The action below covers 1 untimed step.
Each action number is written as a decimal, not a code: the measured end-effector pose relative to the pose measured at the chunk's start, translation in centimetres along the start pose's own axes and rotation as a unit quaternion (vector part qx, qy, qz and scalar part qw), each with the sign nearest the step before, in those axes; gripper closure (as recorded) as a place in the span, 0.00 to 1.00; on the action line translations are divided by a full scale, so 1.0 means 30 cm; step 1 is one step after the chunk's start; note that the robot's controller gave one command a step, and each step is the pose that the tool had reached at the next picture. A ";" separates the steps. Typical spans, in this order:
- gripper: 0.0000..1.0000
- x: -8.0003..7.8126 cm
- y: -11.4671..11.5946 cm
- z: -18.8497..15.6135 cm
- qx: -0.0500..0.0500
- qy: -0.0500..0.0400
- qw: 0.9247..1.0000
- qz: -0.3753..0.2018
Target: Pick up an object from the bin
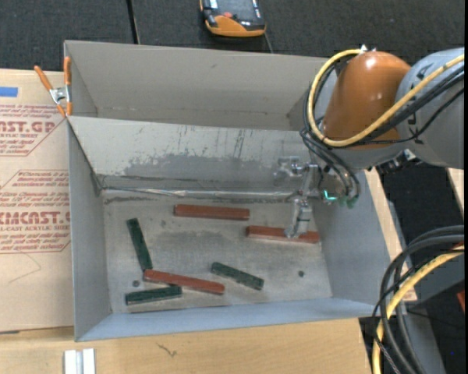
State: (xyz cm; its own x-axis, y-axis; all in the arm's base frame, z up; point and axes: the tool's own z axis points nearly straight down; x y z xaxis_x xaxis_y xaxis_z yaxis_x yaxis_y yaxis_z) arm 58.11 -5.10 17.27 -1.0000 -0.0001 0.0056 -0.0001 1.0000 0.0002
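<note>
Red-brown bar (277,233) lies flat at right of the bin (179,84); gripper (301,223) low over it, likely lining up. Clenched or released, we cannot tell.

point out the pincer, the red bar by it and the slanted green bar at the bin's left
pincer (301,226): camera view, its lower tip
red bar (265,232): camera view, its left half
green bar (139,245): camera view, middle of its length
</note>
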 end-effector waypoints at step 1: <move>0.00 -0.006 0.000 -0.016 0.000 -0.004 1.000 0.000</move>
State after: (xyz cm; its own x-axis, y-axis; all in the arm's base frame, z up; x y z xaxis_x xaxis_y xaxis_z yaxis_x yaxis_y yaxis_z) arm 58.28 -5.09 17.76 -1.0000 -0.0008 -0.0021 -0.0008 1.0000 -0.0005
